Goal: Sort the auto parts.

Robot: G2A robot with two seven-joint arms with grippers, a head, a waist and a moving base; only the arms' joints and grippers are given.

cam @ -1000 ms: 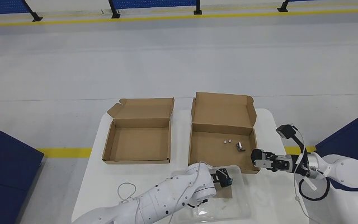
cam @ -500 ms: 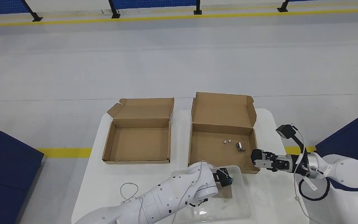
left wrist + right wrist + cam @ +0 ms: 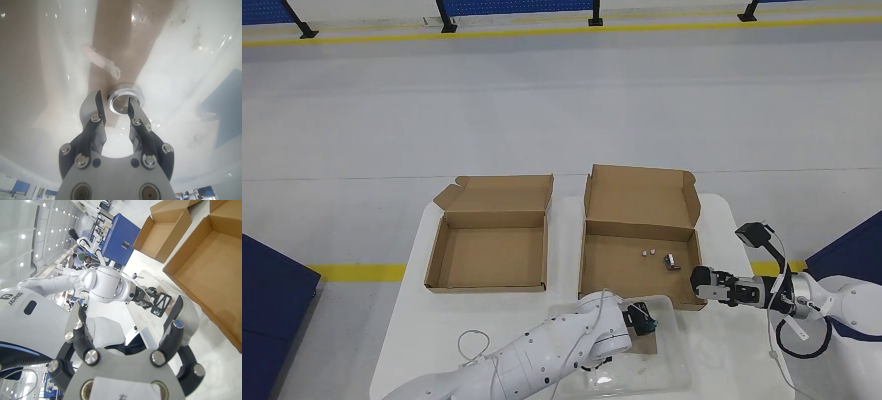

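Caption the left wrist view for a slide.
Left tool straddles the wall of a shiny metal ring in a clear plastic bin.

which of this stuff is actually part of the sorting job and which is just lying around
Job: metal ring, white clip, clear tray holding both, cardboard box, second box, small parts in it, left gripper open around the ring's wall, right gripper open beside the second box.
Just about: blue cabinet, yellow floor line.

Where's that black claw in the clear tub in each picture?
Top view: left gripper, low centre, over the clear tub.
Left wrist view: left gripper straddling a metal ring's wall.
Right wrist view: left gripper farther off, tips down in the tub.
Shared landmark: the clear tub.
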